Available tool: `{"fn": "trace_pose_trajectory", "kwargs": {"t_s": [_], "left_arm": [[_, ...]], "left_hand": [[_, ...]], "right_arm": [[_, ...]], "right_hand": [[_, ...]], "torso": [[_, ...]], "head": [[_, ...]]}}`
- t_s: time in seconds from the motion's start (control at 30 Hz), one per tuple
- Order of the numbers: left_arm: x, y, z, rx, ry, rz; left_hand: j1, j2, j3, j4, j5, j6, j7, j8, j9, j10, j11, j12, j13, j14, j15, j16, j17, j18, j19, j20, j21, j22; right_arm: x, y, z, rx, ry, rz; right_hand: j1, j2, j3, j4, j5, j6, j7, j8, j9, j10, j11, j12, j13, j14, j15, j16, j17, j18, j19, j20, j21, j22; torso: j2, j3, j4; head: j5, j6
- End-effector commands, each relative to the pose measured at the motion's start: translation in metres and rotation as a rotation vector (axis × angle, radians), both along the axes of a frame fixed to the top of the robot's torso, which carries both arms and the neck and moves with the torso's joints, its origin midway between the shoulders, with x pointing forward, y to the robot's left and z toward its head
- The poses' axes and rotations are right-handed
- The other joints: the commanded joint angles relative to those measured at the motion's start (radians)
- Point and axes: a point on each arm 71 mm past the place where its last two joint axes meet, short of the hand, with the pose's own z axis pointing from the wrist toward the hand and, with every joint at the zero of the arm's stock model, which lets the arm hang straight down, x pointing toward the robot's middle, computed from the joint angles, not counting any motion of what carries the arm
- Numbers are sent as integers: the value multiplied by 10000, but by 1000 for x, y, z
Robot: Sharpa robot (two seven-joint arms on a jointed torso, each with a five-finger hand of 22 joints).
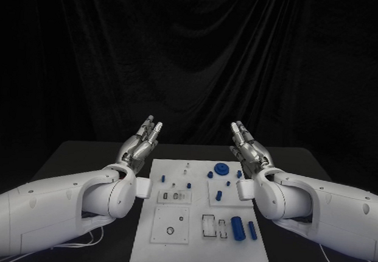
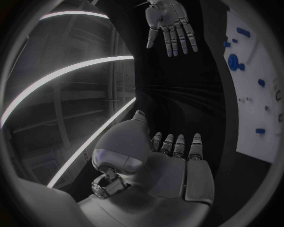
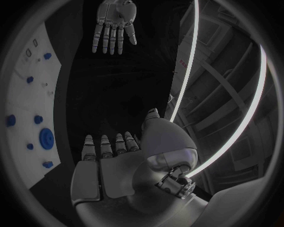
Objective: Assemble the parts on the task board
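Here we are at the black desk (image 1: 81, 153), and the white task board (image 1: 200, 242) lies flat in its middle, running from the near edge toward the curtain. Both arms are up, one on either side of the board's far half. The left hand (image 1: 142, 141) is raised, palm turned inward, fingers (image 2: 177, 145) straight and released, grasping nothing. The right hand (image 1: 249, 147) mirrors it across the board, fingers (image 3: 106, 146) likewise extended and empty.

By my reading no part has been taken up yet: this looks like the ready stance before the first pick. The next move calls for one hand to come down over the board and close on a loose piece.

Now the smaller things. The round blue disc (image 1: 221, 168) sits at the far end of the board, between the two hands and below them, nearer the right. Two blue cylinders (image 1: 237, 228) lie side by side near the front right corner, well apart from either hand. Small blue pegs (image 1: 220, 194) dot the right half. Nothing on the board is touched.
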Motion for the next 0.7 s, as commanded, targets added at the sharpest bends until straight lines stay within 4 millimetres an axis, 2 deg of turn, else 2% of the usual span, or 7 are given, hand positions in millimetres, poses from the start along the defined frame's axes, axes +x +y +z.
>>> {"fn": "trace_pose_trajectory", "kwargs": {"t_s": [0.03,0.37,0.53,0.57,0.63,0.67,0.7], "left_arm": [[1,-10,9,-2080,-347,-1437],[2,-15,17,-4050,-545,-2882],[2,-15,19,-4530,-598,-3181],[2,-15,20,-4567,-602,-3203],[8,6,21,-3375,-2246,-4052],[8,7,21,-3233,-2379,-4102],[8,9,21,-3071,-2521,-4125]], "left_hand": [[497,110,-72,168,102,31,-112,20,19,-4,-35,-36,-15,14,42,-37,-9,186,-12,195,-36,-9],[526,124,-23,172,54,88,-33,32,30,-4,16,-36,-15,14,97,-37,-9,194,-12,-25,-36,-9],[719,127,187,171,513,370,371,95,84,-4,251,-36,-15,14,229,-37,-9,216,-12,-139,-36,-9],[894,93,381,162,1250,604,636,159,132,-4,322,-36,-15,14,368,-37,-9,231,-12,-91,-36,-9],[1177,116,479,172,1539,934,948,281,182,-4,379,-36,-15,14,475,-37,-9,246,-12,-18,-36,-9],[1267,113,501,173,1657,1184,1072,382,224,7,369,-28,-7,14,504,-37,-9,259,-12,-7,-36,-9],[1403,105,504,173,1799,1408,1207,493,250,134,505,57,74,14,566,-37,-9,266,-12,21,-36,-9]], "right_arm": [[-1,8,-1,1864,1287,1348],[-1,9,1,2711,1857,2126],[-1,9,1,2723,1865,2137],[-1,9,1,2723,1865,2137],[4,-16,0,2653,1778,1921],[4,-17,0,2645,1780,1918],[5,-18,0,2639,1779,1917]], "right_hand": [[527,53,-151,105,152,91,16,55,29,-21,115,-47,-15,-5,-184,-36,-15,191,-4,263,-36,-17],[608,36,-115,104,170,190,199,77,48,-21,360,-47,-15,-5,31,-36,-15,203,-4,495,-36,-17],[796,12,-27,83,339,425,409,147,92,-21,794,-47,-15,-5,496,-36,-15,254,13,921,-19,-3],[1027,-1,31,77,822,650,760,237,135,-17,1044,-28,-5,-5,652,-36,-15,243,65,977,24,27],[1124,-7,53,69,980,747,905,283,151,-3,1075,26,19,-5,702,-36,-15,242,98,997,50,43],[1200,-22,65,68,1059,801,969,312,160,9,1163,68,34,-5,767,-36,-15,245,146,1017,84,65],[1379,-37,96,62,1251,992,1213,413,192,44,1307,193,73,8,872,-18,-5,252,302,1074,188,125]], "torso": [[-4,0,2],[-4,0,2],[-4,0,2],[-4,0,2],[131,-54,-16],[127,-53,-19],[119,-51,-24]], "head": [[0,0],[0,0],[0,0],[0,0],[108,-179],[107,-178],[113,-194]]}}
